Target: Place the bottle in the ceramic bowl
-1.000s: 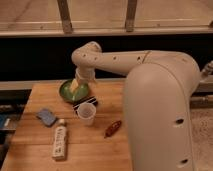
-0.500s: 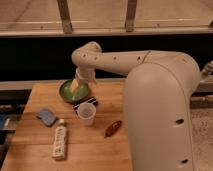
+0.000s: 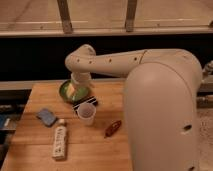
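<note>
Jaws stand apart and grip nothing: in the camera view your gripper [image 3: 83,102] hangs high over the ceramic bowl [image 3: 64,90], while the bottle [image 3: 60,142] lies flat, well apart, near the front left of the wooden table [image 3: 31,98]. Come down across its middle, clear of the plastic cup [image 3: 86,114] between them. Dark window glass runs behind.

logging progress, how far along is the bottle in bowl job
Done: nothing, the bottle lies on the table near the front edge, apart from the ceramic bowl. In hand: nothing; the end effector hangs open over the bowl. Left: grasp the bottle and set it in the bowl.
</note>
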